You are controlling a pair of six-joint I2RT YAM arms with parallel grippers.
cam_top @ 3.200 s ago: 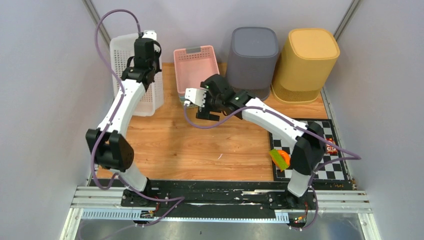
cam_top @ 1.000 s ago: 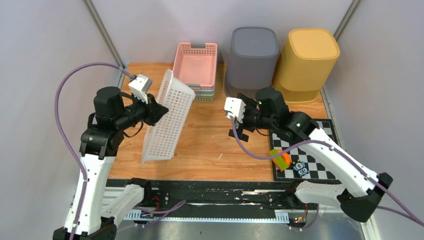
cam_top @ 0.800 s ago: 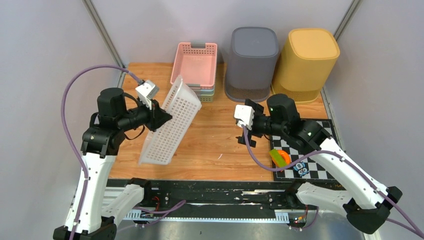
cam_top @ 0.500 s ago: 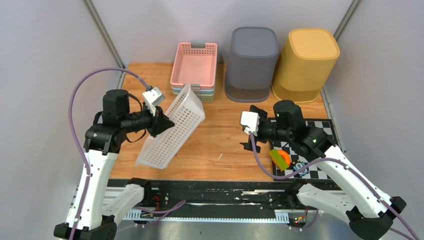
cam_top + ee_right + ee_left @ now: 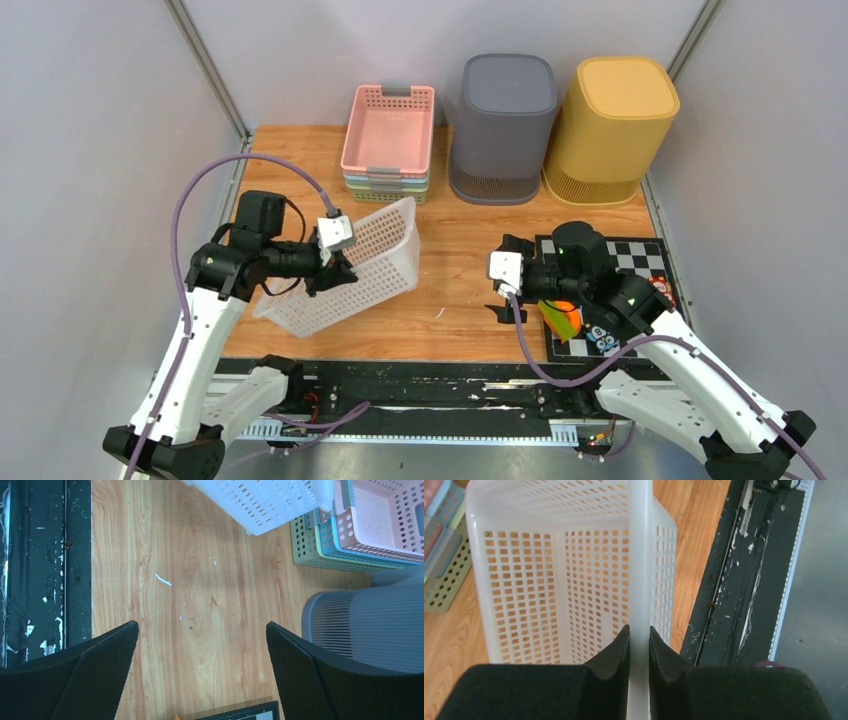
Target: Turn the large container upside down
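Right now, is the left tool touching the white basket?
Touching. The left wrist view shows the left tool shut on the rim of the white basket, both fingers pressed against it with no gap.

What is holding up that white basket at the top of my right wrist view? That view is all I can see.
Observer: The left claw is shut on the white basket, pinching its rim.
Operator: Is it upside down?
Observer: Not as far as I can tell. From above it sits at a slant in the claw rather than flat with its bottom up.
Operator: Anything past the grey bin?
Observer: A yellow bin stands right beside the grey bin, on its right.
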